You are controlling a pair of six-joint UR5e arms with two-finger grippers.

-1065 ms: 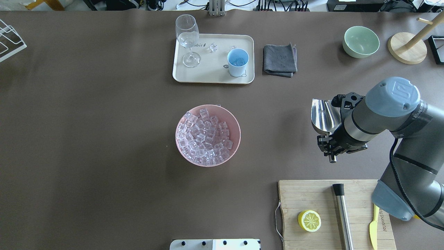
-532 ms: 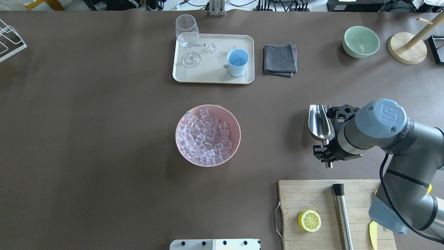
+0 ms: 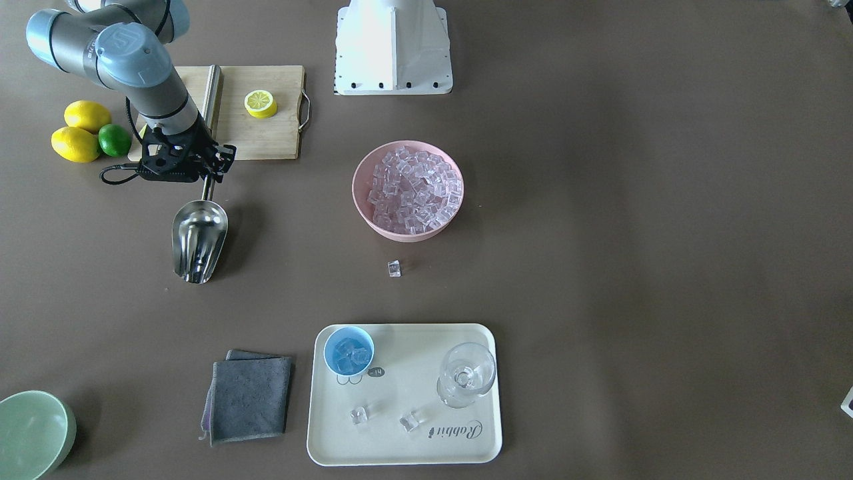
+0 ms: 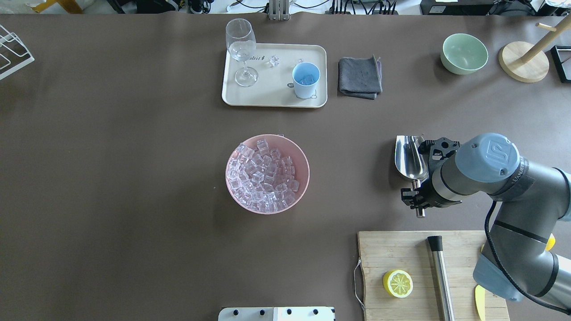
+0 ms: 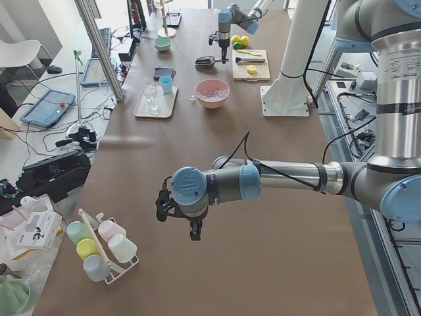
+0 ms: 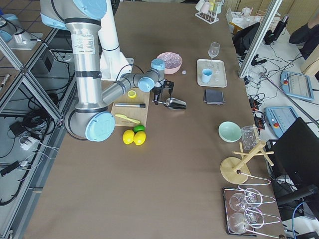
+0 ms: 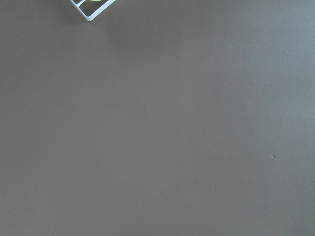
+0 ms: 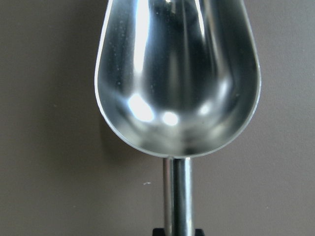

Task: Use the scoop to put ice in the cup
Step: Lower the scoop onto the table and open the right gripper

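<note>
Brown table [image 4: 111, 178], cream tray [image 4: 272, 89] top centre, pink bowl [image 4: 304, 167] of ice [image 4: 263, 176] mid-frame, right gripper [image 4: 417, 198] at right edge clamped on the empty scoop [image 4: 409, 156] handle, left gripper [image 5: 177, 217] state unclear, blue cup [image 4: 306, 80] on tray holding a few cubes.

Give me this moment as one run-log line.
right pincer: shut on scoop handle | scoop: empty, away from pink bowl | cup: some ice inside, on tray | stray ice: tray, table
</note>
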